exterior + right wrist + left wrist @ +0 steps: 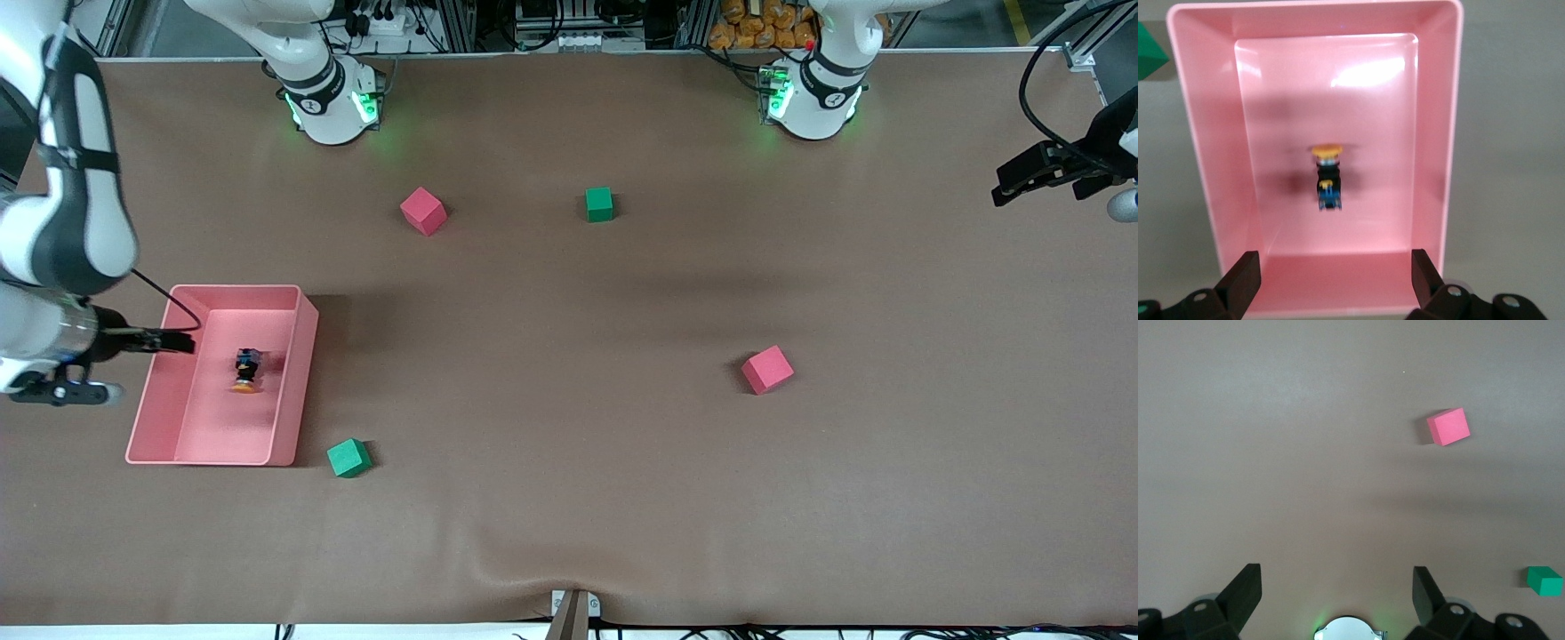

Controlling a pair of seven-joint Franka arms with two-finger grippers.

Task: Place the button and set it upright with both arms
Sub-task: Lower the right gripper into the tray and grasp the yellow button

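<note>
Orange-capped button (1327, 176) lies on its side in the pink tray (1435, 133), below the right gripper's (1331, 277) spread jaws; the left gripper (1337, 590) waits over bare worktop (1305, 453), jaws spread.

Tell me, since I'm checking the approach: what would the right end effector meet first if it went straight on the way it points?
Probably the pink tray, near the orange-capped button lying in it. The open right end effector looks down into it; depth is unclear.

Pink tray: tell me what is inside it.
The pink rectangular plastic tray holds only the tiny orange-capped push-button with a black and blue body, lying on its side on the tray floor. The floor patch under the button is covered and cannot be seen.
</note>
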